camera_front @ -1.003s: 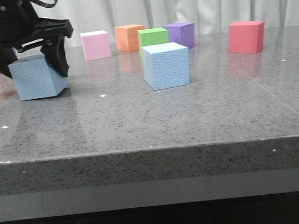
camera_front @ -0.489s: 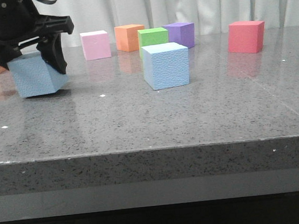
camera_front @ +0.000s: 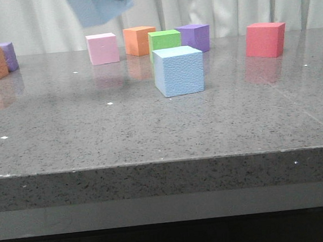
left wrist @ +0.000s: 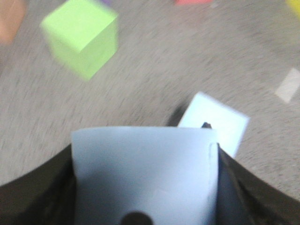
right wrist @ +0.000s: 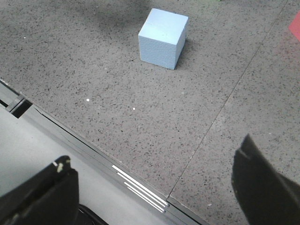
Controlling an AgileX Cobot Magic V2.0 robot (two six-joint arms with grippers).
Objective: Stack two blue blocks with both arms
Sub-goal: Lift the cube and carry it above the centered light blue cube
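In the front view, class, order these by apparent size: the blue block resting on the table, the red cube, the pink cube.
1. blue block, clearly largest, though nearest the camera.
2. red cube.
3. pink cube, only slightly smaller-looking than red; nearly alike.

We see two pale blue, pebbly foam blocks. One block (camera_front: 179,71) (right wrist: 162,38) (left wrist: 213,121) sits flat and upright on the desk, about mid-width and nearer the far edge than the front, one corner turned toward us. The other block (camera_front: 96,6) (left wrist: 144,180) is held tilted in the air, high over the desk's left half, motion-blurred, partly cut off by the frame.
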